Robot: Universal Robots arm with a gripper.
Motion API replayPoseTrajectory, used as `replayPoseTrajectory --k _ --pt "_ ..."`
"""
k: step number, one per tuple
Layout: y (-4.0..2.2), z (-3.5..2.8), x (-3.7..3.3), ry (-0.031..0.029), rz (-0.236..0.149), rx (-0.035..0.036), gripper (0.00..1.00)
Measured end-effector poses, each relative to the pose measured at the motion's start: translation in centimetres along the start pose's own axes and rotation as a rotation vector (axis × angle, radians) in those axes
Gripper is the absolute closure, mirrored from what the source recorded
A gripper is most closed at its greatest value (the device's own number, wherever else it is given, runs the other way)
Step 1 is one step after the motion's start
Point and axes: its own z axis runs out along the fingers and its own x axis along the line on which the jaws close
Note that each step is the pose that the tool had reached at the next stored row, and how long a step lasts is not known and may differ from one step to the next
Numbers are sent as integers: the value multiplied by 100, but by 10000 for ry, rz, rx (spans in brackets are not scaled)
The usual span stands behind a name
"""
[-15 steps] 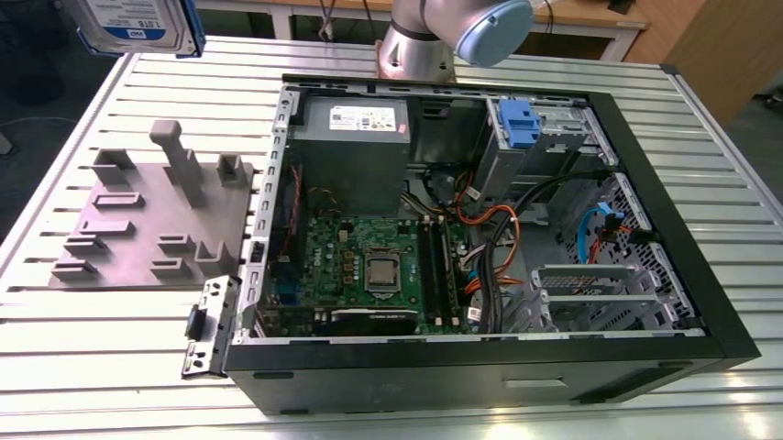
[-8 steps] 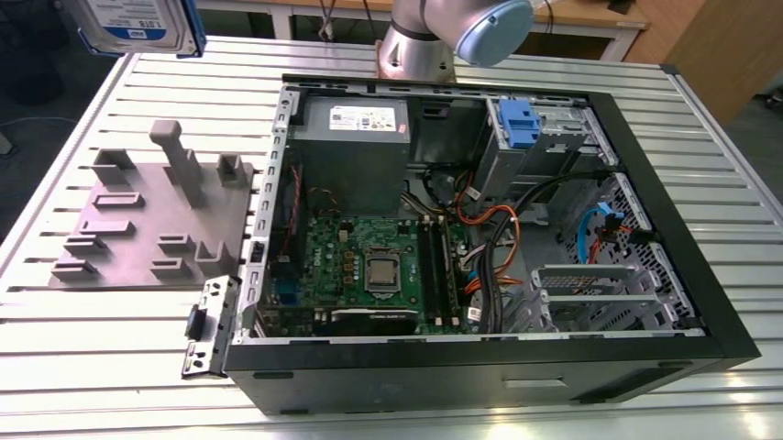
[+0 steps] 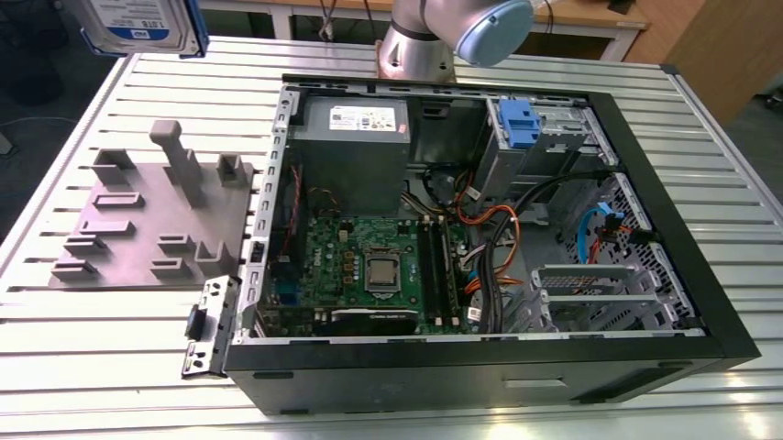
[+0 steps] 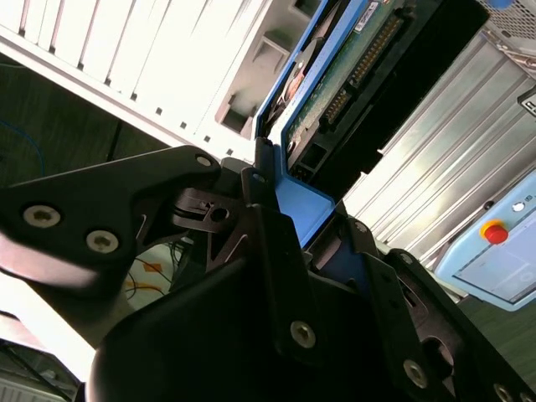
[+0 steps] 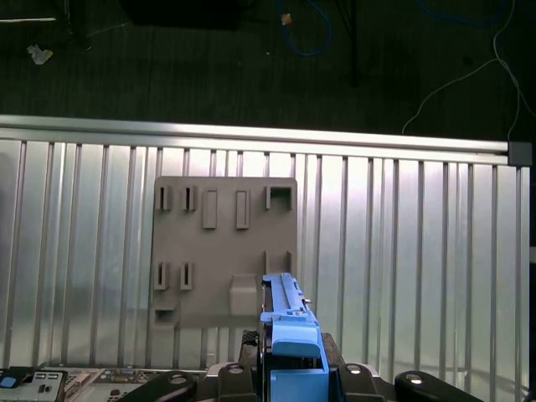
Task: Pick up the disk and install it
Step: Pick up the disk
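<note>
**Exterior view, from its left to its right**
- 1 disk [image 3: 137, 26]: silver, white-and-blue label toward the camera. Raised at the upper left corner, well clear of the table [image 3: 73, 367].
- 1 grey fixture plate [image 3: 153, 220]: upright posts and slots, flat on the slatted table.
- 1 metal side bracket [image 3: 208, 325]: just beside the near-left corner of the case.
- 1 open computer case [image 3: 490, 362], lying on its side on the table, containing:
  - 1 grey power supply box [image 3: 352, 124]
  - 1 green motherboard [image 3: 367, 261]
  - 1 blue clip [image 3: 519, 124] at the far bay
  - 1 silver drive cage [image 3: 600, 298] toward the right
- 1 robot arm [image 3: 428, 41]: rising behind the case.

**Second wrist view, added to the above**
- 1 pincer [image 4: 310, 226]: black fingers [image 4: 272, 243] closed narrow on the blue carrier [image 4: 306, 205] framing the disk.
- Green circuit side of the disk in sight.
- 1 red button [image 4: 494, 230] on a pale panel, well apart.

**First wrist view, added to the above**
- Disk seen edge-on, blue carrier [image 5: 289, 331] gripped in the pincer [image 5: 289, 381], hanging over the table.
- Fixture plate [image 5: 224, 243] seen from overhead, near the disk's edge.
- Dark floor [image 5: 251, 59] with loose cables beyond the table edge.
</note>
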Motion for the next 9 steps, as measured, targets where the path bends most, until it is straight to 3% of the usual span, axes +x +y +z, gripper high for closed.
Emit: replayPoseTrajectory --k 9 --pt "-24 -1 1 0 0 0 63"
